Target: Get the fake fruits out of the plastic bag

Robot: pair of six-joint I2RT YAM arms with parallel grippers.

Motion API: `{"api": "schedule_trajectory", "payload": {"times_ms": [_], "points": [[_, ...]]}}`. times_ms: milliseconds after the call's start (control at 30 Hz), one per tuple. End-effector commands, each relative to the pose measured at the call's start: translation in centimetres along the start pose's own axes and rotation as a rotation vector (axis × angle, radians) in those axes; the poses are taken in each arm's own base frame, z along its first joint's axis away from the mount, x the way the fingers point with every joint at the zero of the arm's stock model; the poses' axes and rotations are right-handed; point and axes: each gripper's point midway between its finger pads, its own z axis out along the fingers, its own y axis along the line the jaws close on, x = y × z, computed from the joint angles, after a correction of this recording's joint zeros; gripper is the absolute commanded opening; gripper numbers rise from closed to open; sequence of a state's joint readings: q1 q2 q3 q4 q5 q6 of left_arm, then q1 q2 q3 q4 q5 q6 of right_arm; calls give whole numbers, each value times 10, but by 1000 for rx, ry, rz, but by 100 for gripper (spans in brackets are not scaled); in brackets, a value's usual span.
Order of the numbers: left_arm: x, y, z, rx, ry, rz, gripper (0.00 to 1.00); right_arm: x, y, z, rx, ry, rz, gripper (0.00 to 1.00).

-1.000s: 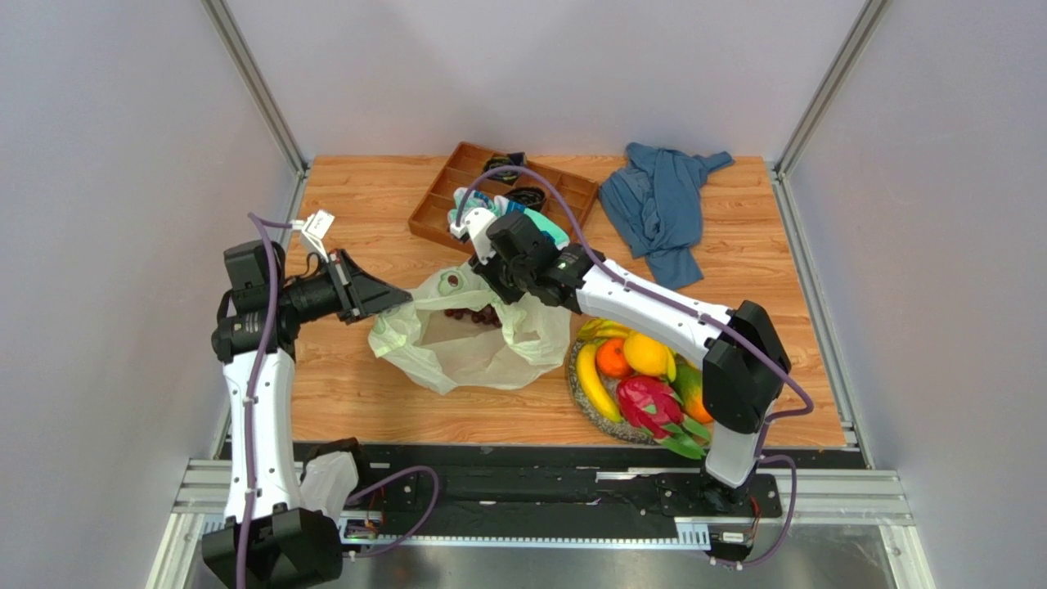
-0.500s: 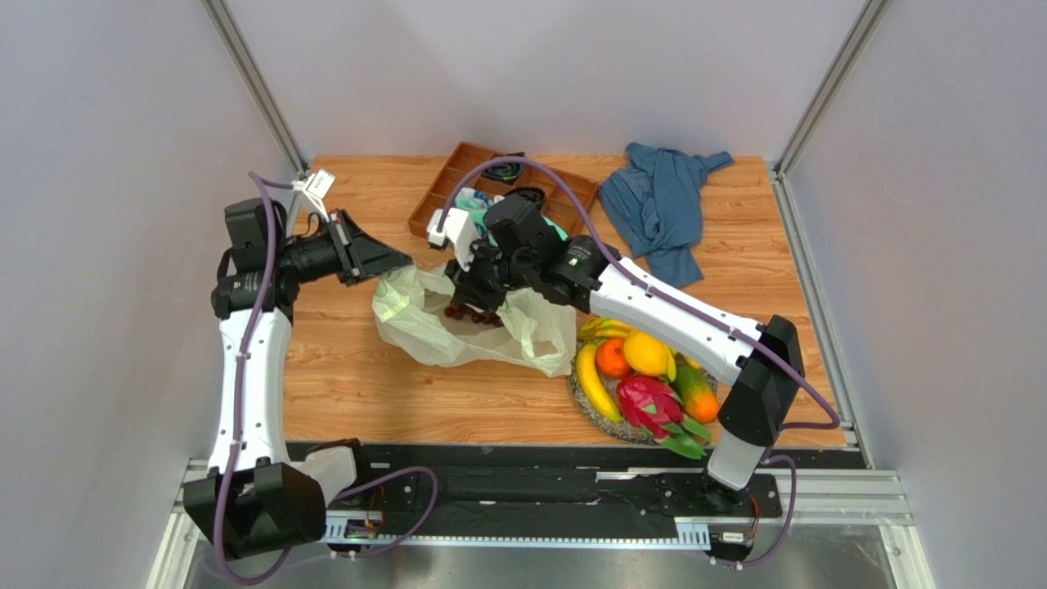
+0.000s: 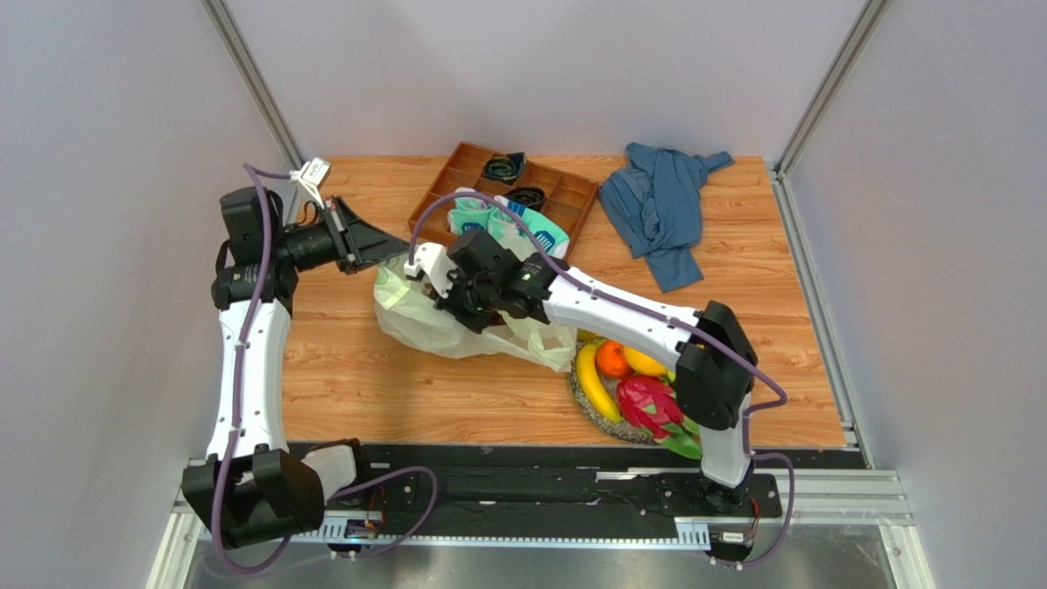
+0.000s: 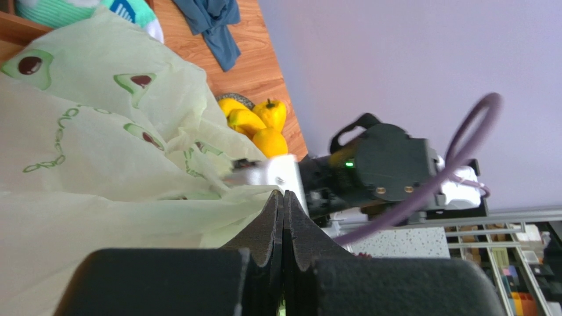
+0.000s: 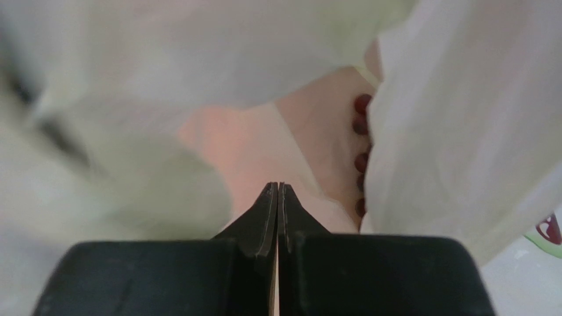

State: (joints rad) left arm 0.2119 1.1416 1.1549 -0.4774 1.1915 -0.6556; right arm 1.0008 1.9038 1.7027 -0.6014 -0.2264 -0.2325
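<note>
Holds the plastic bag [image 3: 418, 325] by its left rim in the left gripper [image 3: 384, 255], jaws clamped on film. Reaches inside with the right gripper [image 5: 278, 186], jaws shut on nothing, purple grapes [image 5: 361, 161] just beside, rightward. Risks snagging film, dragging the bag, grapes left inside.

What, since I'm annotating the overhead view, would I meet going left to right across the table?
left tool → plastic bag → fake fruits
</note>
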Motion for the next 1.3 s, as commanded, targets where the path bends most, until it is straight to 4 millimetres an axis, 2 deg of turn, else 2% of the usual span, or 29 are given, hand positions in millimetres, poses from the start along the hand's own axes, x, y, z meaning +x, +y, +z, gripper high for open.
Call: {"api": "schedule_trajectory", "payload": {"times_ms": [0,33,67,100,167,233,267,333,433,533,633,733,800,867,900,1033,1267], "points": [[16,-44,-12,124,58,77,0,-6,-68,22,364,-35,122,5],[20,-46,-13,131,67,76,0,-6,-88,17,482,-37,158,20],[32,-50,-17,136,80,88,0,-2,-95,20,528,-44,211,58],[38,-50,-19,138,88,96,0,-5,-101,18,566,-67,231,69],[58,-52,-25,141,112,127,0,-6,-102,19,588,-84,270,83],[73,-48,-29,132,128,166,0,-7,-105,19,608,-94,292,85],[89,-43,-31,117,147,108,0,-7,-106,19,617,-99,306,85],[103,-38,-34,102,149,135,0,-4,-111,21,639,-94,321,86],[133,-32,-42,59,180,119,0,5,-114,27,639,-73,340,86],[151,-34,-50,27,198,145,0,17,-113,36,626,-40,356,86],[157,-29,-52,-4,204,187,0,28,-112,48,596,-10,364,86],[154,-18,-49,-27,196,174,0,29,-104,65,526,1,362,87],[152,-14,-47,-27,196,165,0,24,-106,70,524,-10,365,89],[146,-12,-45,-28,195,163,0,29,-112,79,549,0,371,93],[145,-12,-45,-28,198,159,0,23,-116,79,569,-16,373,93],[143,-13,-44,-21,211,142,0,23,-124,86,601,-25,400,89],[149,-15,-45,0,225,113,0,25,-123,99,583,-17,406,83]]}}
